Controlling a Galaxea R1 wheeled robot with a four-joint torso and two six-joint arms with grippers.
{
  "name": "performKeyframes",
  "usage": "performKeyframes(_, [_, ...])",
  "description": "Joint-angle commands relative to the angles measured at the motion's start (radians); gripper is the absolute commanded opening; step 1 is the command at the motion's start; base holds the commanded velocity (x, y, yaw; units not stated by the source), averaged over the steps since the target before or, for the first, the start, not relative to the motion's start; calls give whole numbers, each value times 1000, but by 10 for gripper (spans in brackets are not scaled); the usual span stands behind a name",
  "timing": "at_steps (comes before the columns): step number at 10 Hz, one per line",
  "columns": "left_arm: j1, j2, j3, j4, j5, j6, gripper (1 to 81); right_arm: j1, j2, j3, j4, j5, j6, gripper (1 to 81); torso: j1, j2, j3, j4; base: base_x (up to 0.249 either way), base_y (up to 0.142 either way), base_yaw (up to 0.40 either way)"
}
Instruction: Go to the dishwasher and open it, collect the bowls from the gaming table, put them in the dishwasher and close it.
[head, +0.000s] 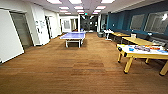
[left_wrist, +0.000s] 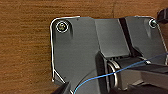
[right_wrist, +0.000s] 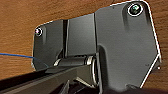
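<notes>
the long gaming table with a glossy white top and yellow legs (head: 132, 53) stands at the right of the room on the brown wood-look floor (head: 75, 72). small objects, some blue, perhaps the bowls (head: 131, 49), lie across its top. a blue table-tennis table (head: 73, 36) stands far ahead. judging by this, the robot is driving; reaching the table calls for a right turn. whether the jaws are open or clenched, i cannot tell.
</notes>
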Motion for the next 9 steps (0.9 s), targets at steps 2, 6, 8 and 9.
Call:
performKeyframes(2, [-55, -5, -1, -7, 53, -3, 811, 43, 5, 3, -5, -47, -2, 811, 0, 0, 0, 0, 177, 0, 0])
performKeyframes(6, [-55, -4, 1, -6, 53, -3, 811, 43, 5, 3, -4, -47, -2, 811, 0, 0, 0, 0, 180, 0, 0])
performKeyframes(8, [-54, -2, 1, -6, 53, -3, 811, 45, 5, 2, -4, -47, -2, 811, 0, 0, 0, 0, 183, 0, 0])
performKeyframes(9, [-54, -2, 1, -6, 55, -3, 811, 45, 5, 2, -5, -47, -2, 811, 0, 0, 0, 0, 183, 0, 0])
